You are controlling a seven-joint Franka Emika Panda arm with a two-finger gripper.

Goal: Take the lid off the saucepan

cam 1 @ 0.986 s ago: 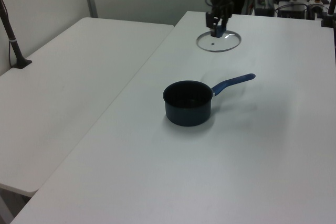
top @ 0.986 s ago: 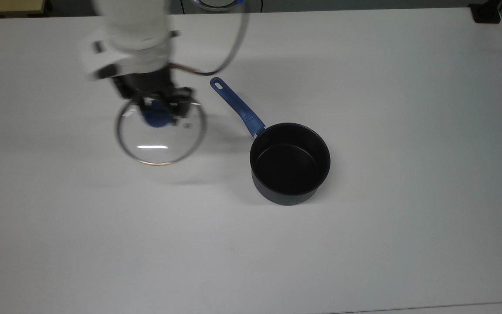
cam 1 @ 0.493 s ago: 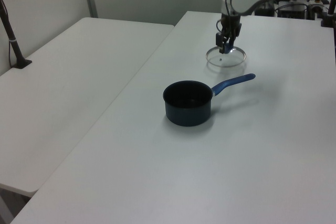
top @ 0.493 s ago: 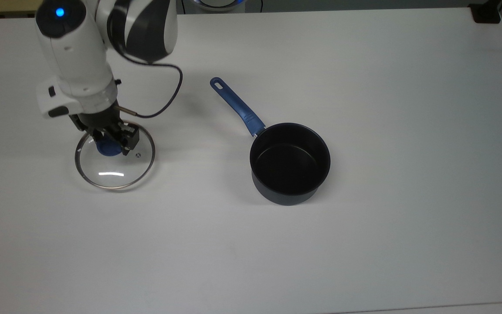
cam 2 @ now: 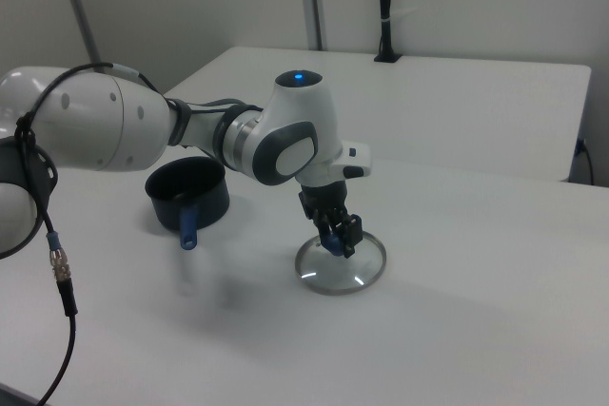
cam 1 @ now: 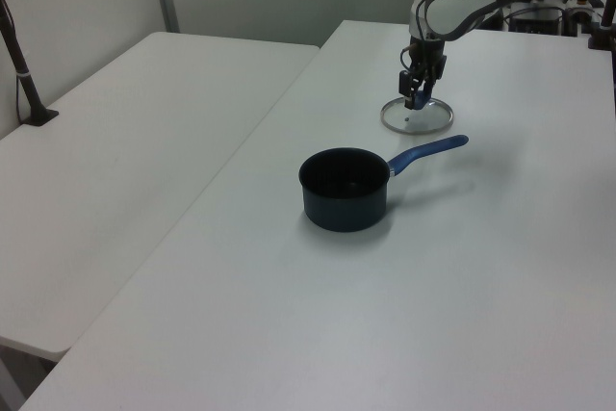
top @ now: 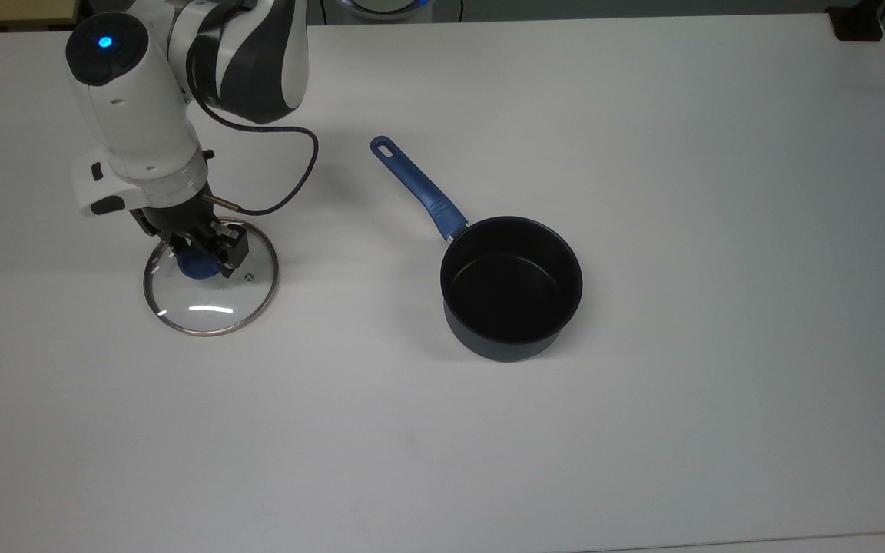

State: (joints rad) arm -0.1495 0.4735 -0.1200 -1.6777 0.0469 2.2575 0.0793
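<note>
- Glass lid (top: 212, 296) lies on the white tabletop (top: 642, 430), well apart from the saucepan (top: 512, 288), toward the top view's left.
- End effector (top: 200, 257) is over the lid's blue knob (top: 197, 266), fingers set on either side of it; whether they grip or merely flank it, cannot tell.
- Saucepan stands upright, uncovered, black inside showing; its blue handle (top: 419, 188) angles toward the top view's upper left.
- Dark cable (top: 289, 180) loops from the arm's wrist.
</note>
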